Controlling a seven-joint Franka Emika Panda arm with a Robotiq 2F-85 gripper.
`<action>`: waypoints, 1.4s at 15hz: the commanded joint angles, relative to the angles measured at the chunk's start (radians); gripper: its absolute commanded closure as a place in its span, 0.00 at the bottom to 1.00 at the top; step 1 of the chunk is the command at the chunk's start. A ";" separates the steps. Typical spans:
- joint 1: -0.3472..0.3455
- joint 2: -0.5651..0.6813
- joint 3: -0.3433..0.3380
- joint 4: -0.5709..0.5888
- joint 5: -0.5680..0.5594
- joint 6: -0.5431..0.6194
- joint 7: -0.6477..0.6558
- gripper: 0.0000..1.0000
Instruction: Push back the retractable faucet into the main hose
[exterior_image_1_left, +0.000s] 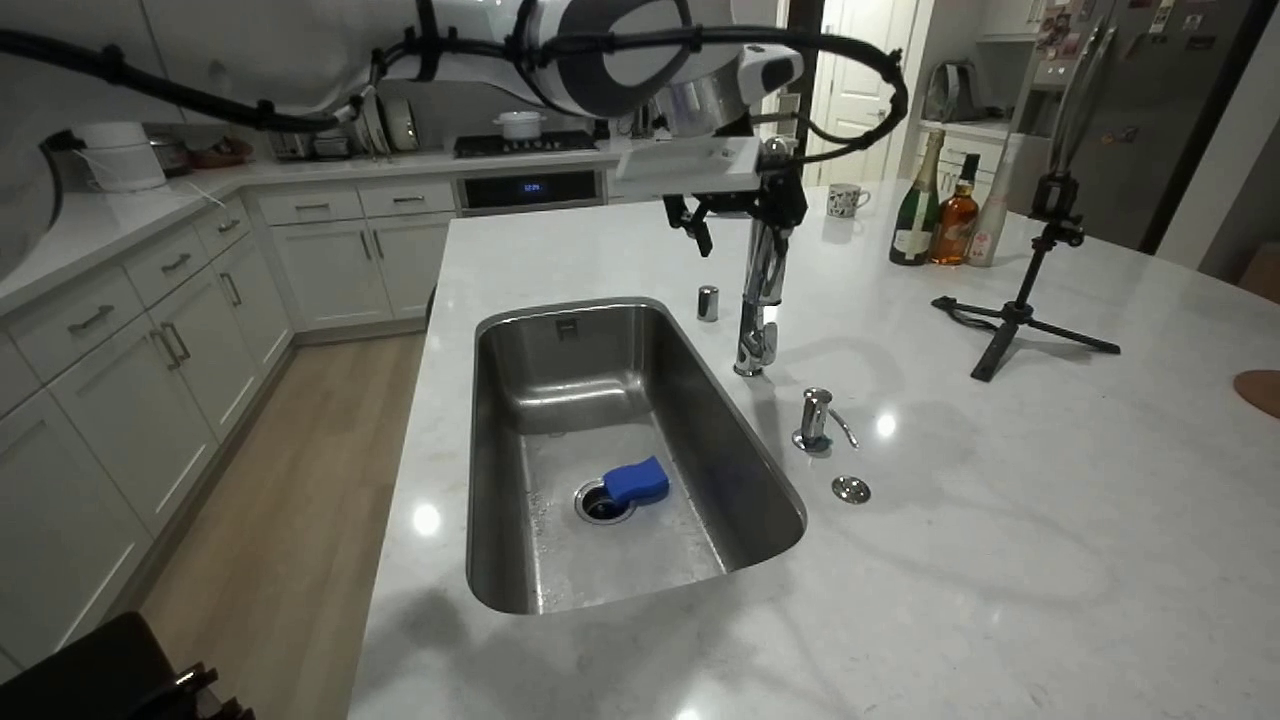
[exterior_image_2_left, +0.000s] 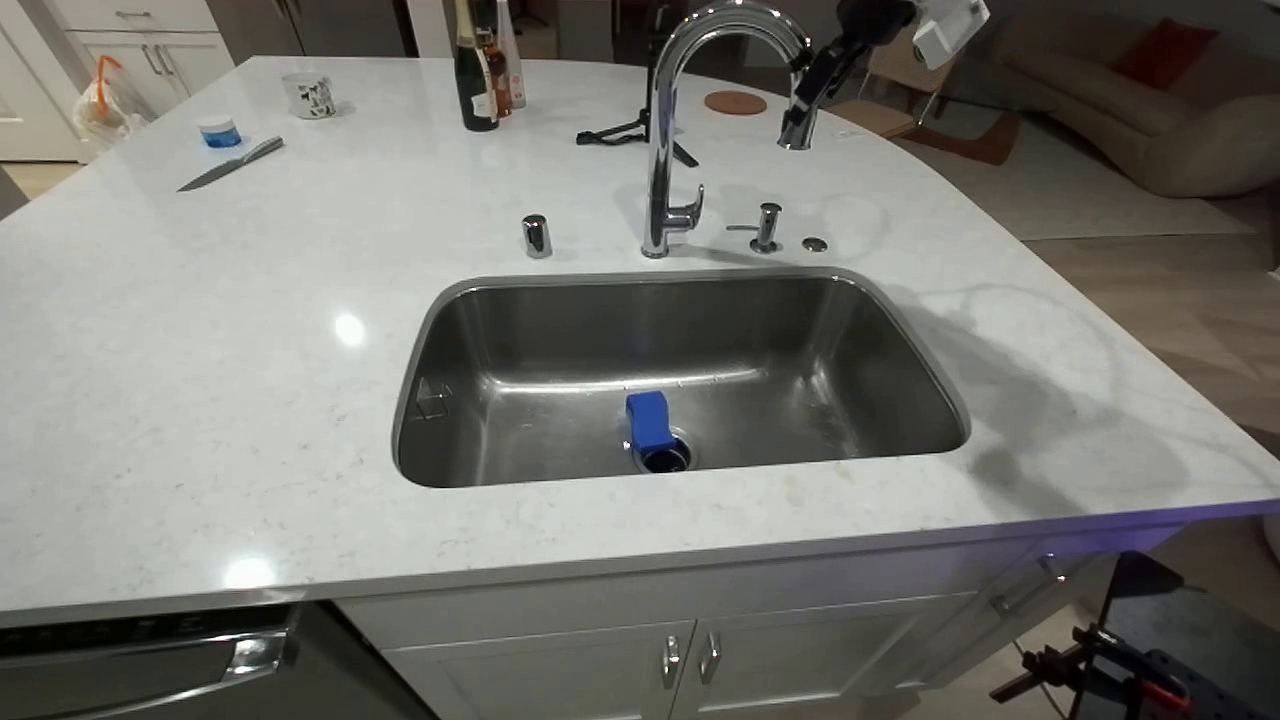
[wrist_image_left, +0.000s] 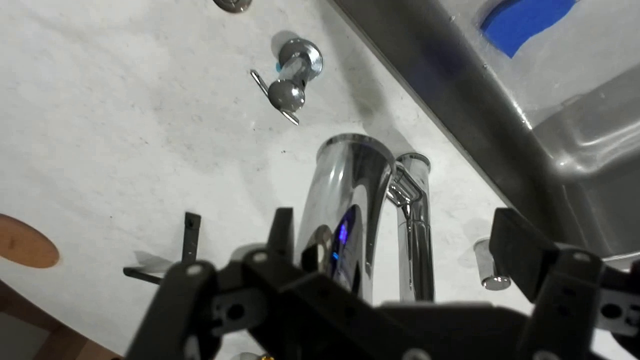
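The retractable faucet, a chrome spray head (exterior_image_2_left: 797, 130), hangs at the end of the arched main hose (exterior_image_2_left: 660, 150) in an exterior view. Their joint is hidden behind my black gripper (exterior_image_2_left: 825, 75). In the wrist view the spray head (wrist_image_left: 345, 195) looms large, its open end toward the top. The main hose (wrist_image_left: 416, 250) stands behind it. My gripper (wrist_image_left: 395, 215) is open; the spray head lies between the fingers, nearer the left one, and I cannot tell whether they touch. In an exterior view my gripper (exterior_image_1_left: 742, 225) is high beside the main hose (exterior_image_1_left: 752, 340), which overlaps the spray head.
A steel sink (exterior_image_1_left: 640, 302) with a blue sponge (exterior_image_1_left: 637, 482) lies beside the faucet. A soap dispenser (exterior_image_1_left: 815, 420) and a chrome cap (exterior_image_1_left: 708, 303) stand near its base. A black tripod (exterior_image_1_left: 1015, 315) and several bottles (exterior_image_1_left: 912, 215) stand behind.
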 joint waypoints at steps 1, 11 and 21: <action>0.068 0.015 -0.068 0.077 -0.116 -0.099 0.142 0.00; 0.222 0.098 -0.228 0.187 -0.459 -0.193 0.435 0.00; 0.094 0.097 -0.085 0.195 -0.253 -0.171 0.151 0.00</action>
